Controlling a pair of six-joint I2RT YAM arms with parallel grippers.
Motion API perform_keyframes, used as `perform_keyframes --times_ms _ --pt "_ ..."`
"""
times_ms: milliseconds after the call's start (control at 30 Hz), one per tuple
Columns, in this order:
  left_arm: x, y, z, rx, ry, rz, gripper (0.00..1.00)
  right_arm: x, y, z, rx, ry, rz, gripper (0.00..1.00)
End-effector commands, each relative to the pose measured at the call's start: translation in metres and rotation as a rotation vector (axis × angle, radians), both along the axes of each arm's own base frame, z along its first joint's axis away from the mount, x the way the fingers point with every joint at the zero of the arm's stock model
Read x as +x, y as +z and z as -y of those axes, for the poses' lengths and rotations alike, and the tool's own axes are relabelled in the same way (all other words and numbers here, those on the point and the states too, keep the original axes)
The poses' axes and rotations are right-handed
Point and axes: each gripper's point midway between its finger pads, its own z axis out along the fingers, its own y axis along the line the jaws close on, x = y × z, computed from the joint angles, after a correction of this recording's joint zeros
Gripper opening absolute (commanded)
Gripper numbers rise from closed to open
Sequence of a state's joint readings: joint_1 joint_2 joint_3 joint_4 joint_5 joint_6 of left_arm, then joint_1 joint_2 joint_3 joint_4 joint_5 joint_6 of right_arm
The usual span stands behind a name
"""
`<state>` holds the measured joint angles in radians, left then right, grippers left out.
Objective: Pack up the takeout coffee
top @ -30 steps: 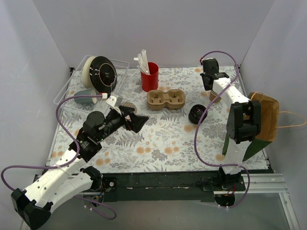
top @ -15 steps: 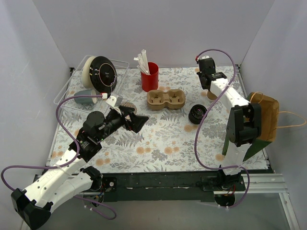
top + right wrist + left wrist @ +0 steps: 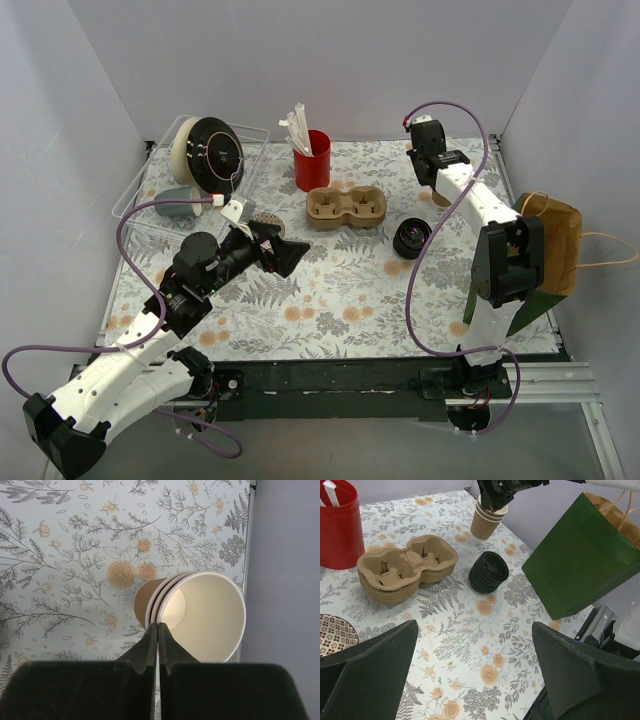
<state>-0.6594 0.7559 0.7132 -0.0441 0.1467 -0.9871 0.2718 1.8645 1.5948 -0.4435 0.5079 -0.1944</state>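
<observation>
Holding stacked cups (image 3: 200,615), right gripper (image 3: 157,626) closed, left gripper (image 3: 475,630) spread wide, lid stack (image 3: 488,571) beside carrier (image 3: 405,572).

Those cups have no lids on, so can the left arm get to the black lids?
Probably yes: the left gripper is open, and only bare tablecloth lies between it and the black lids.

Item: takeout coffee, in separate parts, not assembled.

Paper cups (image 3: 487,520): small, brown kraft outside, white inside. Nested in a stack, apparently three by the rims seen from above. Upright, mouth up, no lid on. They hang from the right gripper above the far right corner of the floral table cover (image 3: 470,645), close to its edge.

Black lids (image 3: 488,571): round, ribbed plastic, stacked and leaning slightly. Count unclear. They lie on the cover, nearer than the cups and apart from them.
</observation>
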Motion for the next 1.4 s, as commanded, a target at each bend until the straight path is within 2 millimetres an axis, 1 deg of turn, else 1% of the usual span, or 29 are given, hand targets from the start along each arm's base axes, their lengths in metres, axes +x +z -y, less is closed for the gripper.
perform_keyframes --times_ms 0,33,67,167,200,233,267,300,367,400,433,467,500,533,567,600,633,700,767,800,833,900,933,967,1067,1167,1233,1333,1367 --pt "-0.002 0.01 0.0 -0.01 -0.006 0.034 0.98 -0.001 0.016 -0.012 0.031 0.041 0.055 0.01" --pt "-0.002 0.009 0.0 -0.009 -0.007 0.032 0.98 -0.002 0.012 -0.026 0.095 0.102 0.043 0.01" --pt "-0.002 0.009 0.001 -0.009 -0.01 0.029 0.98 -0.001 0.014 -0.029 0.11 0.109 0.053 0.01" --pt "-0.002 0.007 0.002 -0.003 -0.017 0.024 0.98 0.0 0.017 -0.014 0.003 0.065 0.041 0.01" --pt "-0.001 0.008 0.002 -0.004 -0.014 0.026 0.98 0.0 0.011 -0.013 -0.034 0.053 0.023 0.01" --pt "-0.001 0.007 0.001 -0.004 -0.01 0.026 0.98 -0.002 0.012 -0.008 -0.064 0.034 0.016 0.01" --pt "-0.001 0.007 0.001 -0.003 -0.009 0.025 0.98 -0.002 0.014 -0.011 -0.056 0.04 0.025 0.01" --pt "-0.001 0.007 0.001 -0.005 -0.007 0.027 0.98 -0.005 0.031 -0.014 -0.029 0.047 0.071 0.01" --pt "0.0 0.006 0.001 -0.003 -0.006 0.027 0.98 -0.005 0.042 -0.024 0.019 0.081 0.149 0.01" --pt "0.0 0.006 0.001 -0.004 -0.006 0.028 0.98 -0.006 0.054 -0.026 0.029 0.092 0.194 0.01" --pt "0.0 0.006 0.001 -0.004 -0.007 0.026 0.98 -0.006 0.052 -0.025 0.009 0.104 0.196 0.01" --pt "-0.001 0.006 0.001 -0.005 -0.007 0.027 0.98 -0.01 0.041 -0.021 -0.022 0.099 0.151 0.01" --pt "-0.001 0.005 0.001 -0.005 -0.006 0.025 0.98 -0.005 0.025 -0.019 -0.053 0.088 0.096 0.01" --pt "0.0 0.005 0.001 -0.003 -0.004 0.022 0.98 -0.006 0.017 -0.012 -0.083 0.047 0.064 0.01" --pt "0.0 0.004 0.001 -0.002 -0.004 0.021 0.98 -0.007 0.01 -0.016 -0.072 0.057 0.039 0.01" --pt "0.0 0.004 0.001 -0.003 -0.003 0.022 0.98 -0.01 0.009 -0.021 -0.031 0.078 0.045 0.01" --pt "0.001 0.003 0.001 0.0 -0.003 0.021 0.98 -0.01 0.008 -0.039 0.066 0.155 0.054 0.01" --pt "0.001 0.003 0.001 0.002 -0.003 0.021 0.98 -0.008 0.025 -0.044 0.138 0.168 0.129 0.01" --pt "0.002 0.0 0.002 0.007 -0.003 0.015 0.98 -0.006 0.032 -0.028 0.057 0.108 0.134 0.01" --pt "0.002 -0.001 0.003 0.009 -0.004 0.012 0.98 -0.007 0.02 -0.024 0.004 0.09 0.085 0.01" --pt "0.002 0.0 0.003 0.007 -0.004 0.012 0.98 -0.005 0.029 -0.013 -0.062 0.039 0.096 0.01" --pt "0.002 -0.001 0.004 0.007 -0.01 0.009 0.98 -0.006 0.029 -0.011 -0.097 0.041 0.103 0.01" --pt "0.002 0.0 0.004 0.006 -0.012 0.01 0.98 0.0 0.037 -0.014 -0.078 0.048 0.162 0.01" --pt "0.002 -0.001 0.005 0.008 -0.014 0.008 0.98 -0.007 0.028 -0.013 -0.082 0.06 0.147 0.01" --pt "0.003 -0.003 0.004 0.011 -0.01 0.002 0.98 -0.008 0.015 -0.021 -0.042 0.091 0.119 0.01" --pt "0.003 -0.003 0.005 0.009 -0.01 0.002 0.98 -0.012 -0.004 -0.026 -0.028 0.107 0.048 0.01" --pt "0.005 -0.004 0.004 0.007 0.002 -0.005 0.98 -0.01 0.01 -0.023 -0.035 0.077 0.071 0.01" --pt "0.015 -0.012 0.005 -0.009 0.046 -0.051 0.98 -0.009 0.041 -0.025 -0.001 0.078 0.147 0.01" --pt "0.02 0.001 0.007 -0.046 0.055 -0.03 0.98 -0.01 0.053 -0.026 0.014 0.083 0.172 0.01"
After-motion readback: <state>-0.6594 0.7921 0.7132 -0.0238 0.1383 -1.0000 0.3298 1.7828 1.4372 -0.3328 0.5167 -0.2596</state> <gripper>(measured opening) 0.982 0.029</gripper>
